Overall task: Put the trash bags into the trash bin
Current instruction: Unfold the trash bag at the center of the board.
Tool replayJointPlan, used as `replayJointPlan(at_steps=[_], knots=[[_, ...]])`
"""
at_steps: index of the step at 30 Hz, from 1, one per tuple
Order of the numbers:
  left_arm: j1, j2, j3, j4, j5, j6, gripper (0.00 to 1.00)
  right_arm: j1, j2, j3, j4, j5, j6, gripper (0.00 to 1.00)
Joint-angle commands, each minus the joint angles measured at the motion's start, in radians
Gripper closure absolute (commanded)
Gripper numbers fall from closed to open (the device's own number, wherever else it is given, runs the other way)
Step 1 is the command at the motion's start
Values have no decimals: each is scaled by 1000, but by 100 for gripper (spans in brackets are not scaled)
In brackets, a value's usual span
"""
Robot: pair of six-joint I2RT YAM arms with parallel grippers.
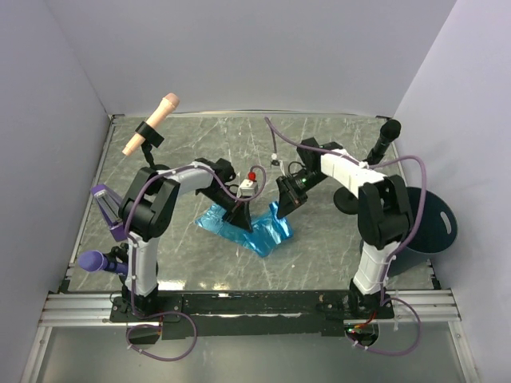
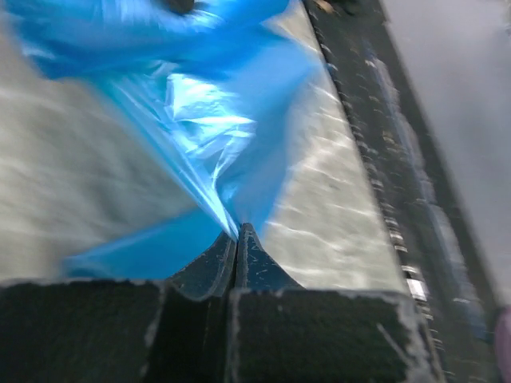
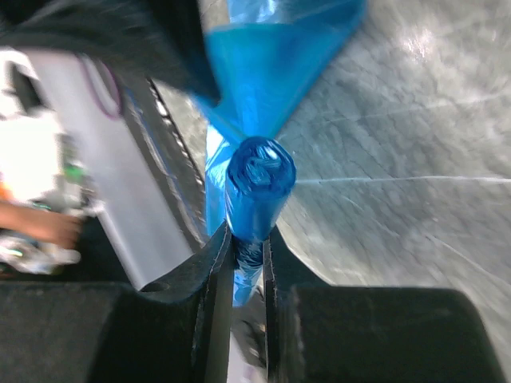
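On the grey marbled table point(image 1: 335, 255), midway in, the left claw point(image 2: 238, 231) pinches shut on the blue bag sheet point(image 1: 255, 231), and the right claw point(image 3: 247, 239) clamps the roll point(image 3: 259, 179) just beside. The bin point(image 1: 435, 235) sits at the right edge; white walls point(image 1: 263, 48) close three sides.

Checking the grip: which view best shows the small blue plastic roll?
Right wrist: the small tight blue plastic roll sits centred, clamped in the right gripper. Top external and left wrist show only the loose blue film sheet.
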Motion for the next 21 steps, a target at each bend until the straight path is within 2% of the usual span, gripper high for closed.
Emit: replayJointPlan(at_steps=[1,3,6,10,12,16,21], knots=[[-9,-53,-39,-117,-37,-30,99,-71,28,-73,177,-69,167,94],[-18,-76,-59,-18,-89,-157,100,-88,42,-103,214,-52,198,90],[-55,-89,-48,126,-226,-416,99,-85,44,-164,292,-17,230,78],[-90,-98,10,150,-307,-538,100,-72,51,-225,374,56,270,59],[-89,-99,54,113,-333,-557,99,-72,57,-259,404,83,288,54],[-89,-106,150,-32,-376,-492,99,-72,41,-314,467,106,308,49],[-89,-109,254,-232,-419,-412,99,-67,62,-305,526,86,343,47]])
